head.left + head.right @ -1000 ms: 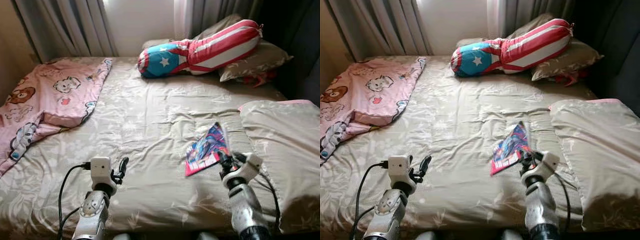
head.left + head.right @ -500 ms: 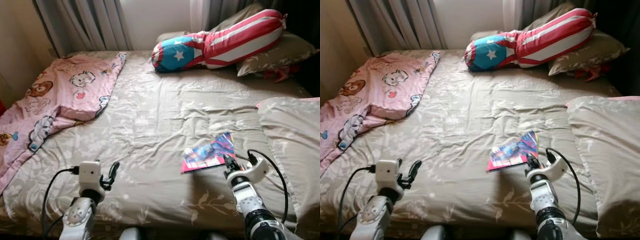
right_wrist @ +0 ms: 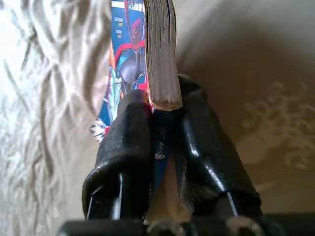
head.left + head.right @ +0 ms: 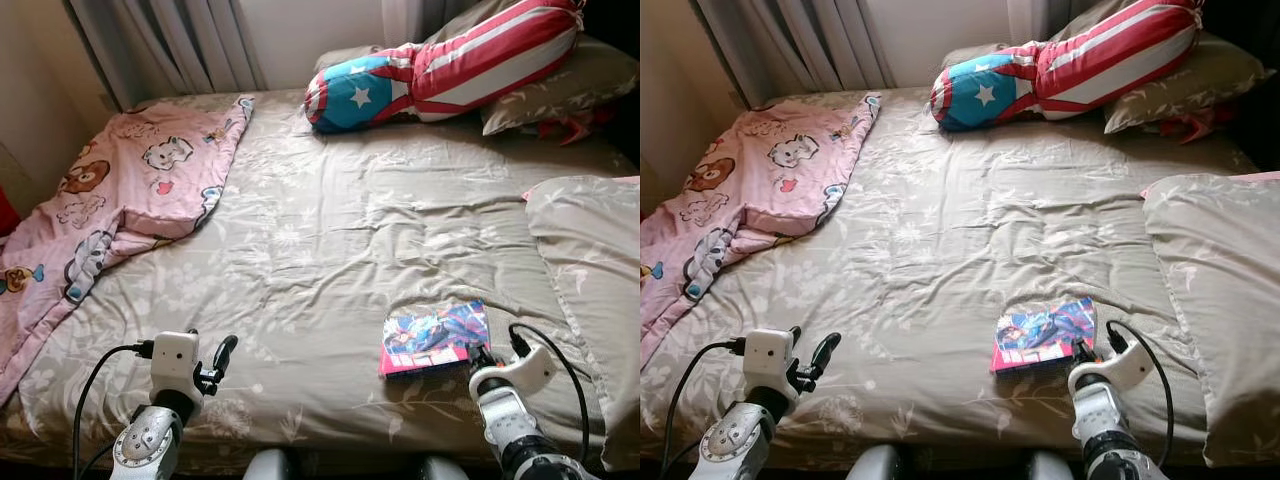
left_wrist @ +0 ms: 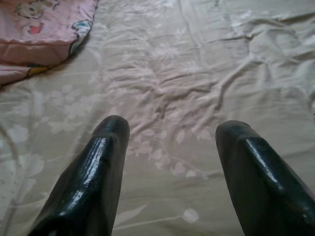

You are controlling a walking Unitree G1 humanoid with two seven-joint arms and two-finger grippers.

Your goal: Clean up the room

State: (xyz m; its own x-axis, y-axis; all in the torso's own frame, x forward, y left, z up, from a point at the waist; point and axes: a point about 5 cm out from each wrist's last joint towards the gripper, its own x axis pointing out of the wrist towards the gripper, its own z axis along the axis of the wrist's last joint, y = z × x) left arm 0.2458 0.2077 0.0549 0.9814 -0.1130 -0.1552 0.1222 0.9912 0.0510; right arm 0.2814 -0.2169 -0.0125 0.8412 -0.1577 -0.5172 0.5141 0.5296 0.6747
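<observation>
My right pincer (image 4: pixel 478 352) pinches the comic book (image 4: pixel 434 337) by its near edge. Since a moment ago the book has dropped from tilted up to nearly flat on the bed (image 4: pixel 330 230), close to the foot edge, beside the beige pillow (image 4: pixel 590 250). My left pincer (image 5: pixel 170 172) stays spread, hovering over the sheet near the foot edge.
</observation>
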